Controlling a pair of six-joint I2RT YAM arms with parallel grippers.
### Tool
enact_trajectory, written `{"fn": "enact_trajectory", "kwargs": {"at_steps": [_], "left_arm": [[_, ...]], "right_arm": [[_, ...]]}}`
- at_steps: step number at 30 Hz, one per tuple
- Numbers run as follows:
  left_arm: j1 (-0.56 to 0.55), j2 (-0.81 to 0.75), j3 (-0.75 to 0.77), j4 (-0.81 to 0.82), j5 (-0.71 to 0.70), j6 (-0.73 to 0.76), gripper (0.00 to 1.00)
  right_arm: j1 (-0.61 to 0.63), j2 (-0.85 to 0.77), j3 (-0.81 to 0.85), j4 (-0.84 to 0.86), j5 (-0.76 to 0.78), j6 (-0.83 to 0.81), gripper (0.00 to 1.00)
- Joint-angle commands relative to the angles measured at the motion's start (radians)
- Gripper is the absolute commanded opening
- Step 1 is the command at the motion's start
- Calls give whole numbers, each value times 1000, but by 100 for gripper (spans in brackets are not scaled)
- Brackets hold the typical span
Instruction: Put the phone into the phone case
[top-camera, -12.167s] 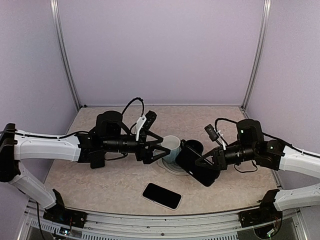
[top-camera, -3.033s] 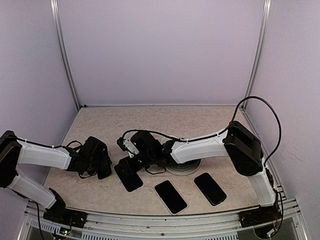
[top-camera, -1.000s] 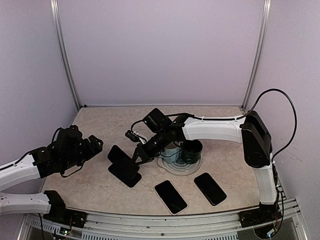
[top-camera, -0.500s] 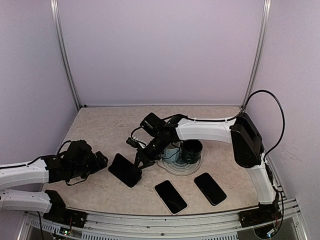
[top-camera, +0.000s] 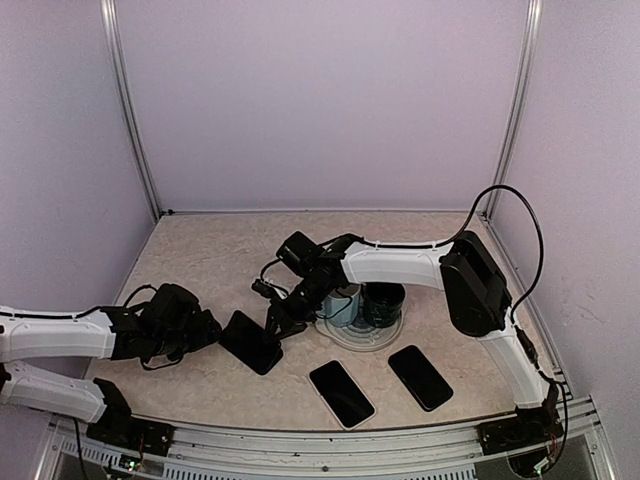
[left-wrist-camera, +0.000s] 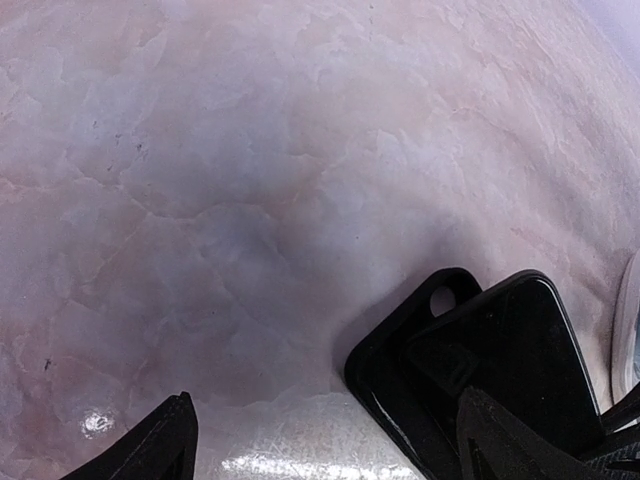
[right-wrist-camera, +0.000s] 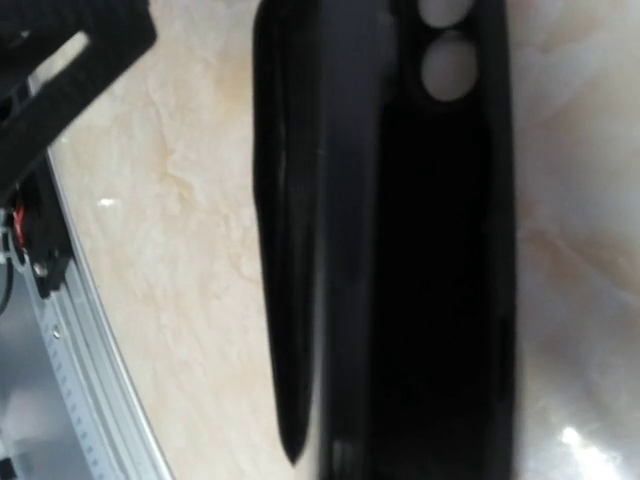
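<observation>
The black phone case (top-camera: 250, 342) lies tilted on the table left of centre. My right gripper (top-camera: 277, 318) is shut on its right edge. In the right wrist view the case (right-wrist-camera: 430, 250) fills the middle of the frame, with two camera holes at the top and one finger (right-wrist-camera: 295, 330) along its left side. In the left wrist view the case (left-wrist-camera: 470, 370) sits at the lower right. My left gripper (left-wrist-camera: 335, 450) is open just left of it (top-camera: 208, 330), with its right fingertip over the case. Two dark phones (top-camera: 342, 393) (top-camera: 420, 377) lie flat near the front edge.
A round plate (top-camera: 345, 342) right of the case carries a light blue cup (top-camera: 345, 300) and a dark cup (top-camera: 385, 300). The right arm reaches across above them. Purple walls close in the back and sides. A metal rail runs along the front edge.
My right gripper has lowered the case closer to the table. My left gripper has moved right, up to the case's left edge. The two phones have not moved.
</observation>
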Motion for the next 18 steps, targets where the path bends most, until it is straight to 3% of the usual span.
{"fn": "enact_trajectory", "kwargs": {"at_steps": [1,3,12,18], "left_arm": [[-7,40,21,40,0,6,89],[-7,62,25,49,8,6,89],[-7,123,23,53,18,-26,87],[-14,54,-6,76,22,-68,82]], "right_arm": [[-9,37,39,0,0,-4,24],[-9,35,42,2,25,1,31],[11,16,48,21,227,-35,33],[27,47,101,37,309,-85,36]]}}
